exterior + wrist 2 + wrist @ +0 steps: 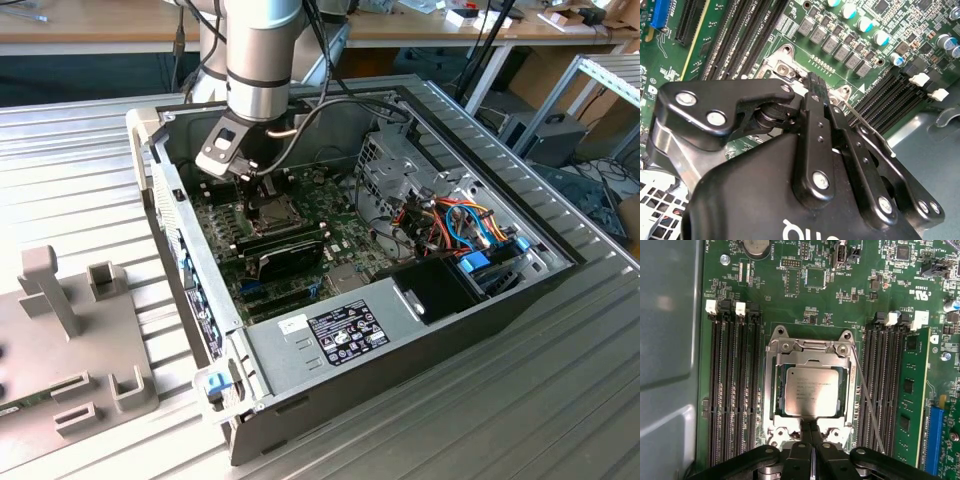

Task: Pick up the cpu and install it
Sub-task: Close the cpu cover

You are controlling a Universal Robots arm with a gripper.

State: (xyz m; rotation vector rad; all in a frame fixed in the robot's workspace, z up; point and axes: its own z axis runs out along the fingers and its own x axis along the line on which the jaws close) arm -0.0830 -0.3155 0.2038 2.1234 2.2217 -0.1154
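The cpu [811,390], a flat square chip with a dull silvery top, lies flat in the socket on the green motherboard. A silver metal frame [810,346] surrounds it. My gripper [810,427] is shut, its two black fingers pressed together with nothing between them. Their tips are at the cpu's near edge; whether they touch it I cannot tell. A thin wire lever [867,400] slants off beside the socket. In the exterior view the gripper [262,185] reaches down inside the open computer case [400,350] over the socket. The second wrist view has the fingers [815,130] over the socket's corner.
Black memory slots [732,390] flank the socket, and a green memory stick [910,390] stands in one. A metal drive cage [400,165] and coloured cables [465,225] sit toward the exterior view's right. A grey fixture [60,330] is outside the case on the exterior view's left.
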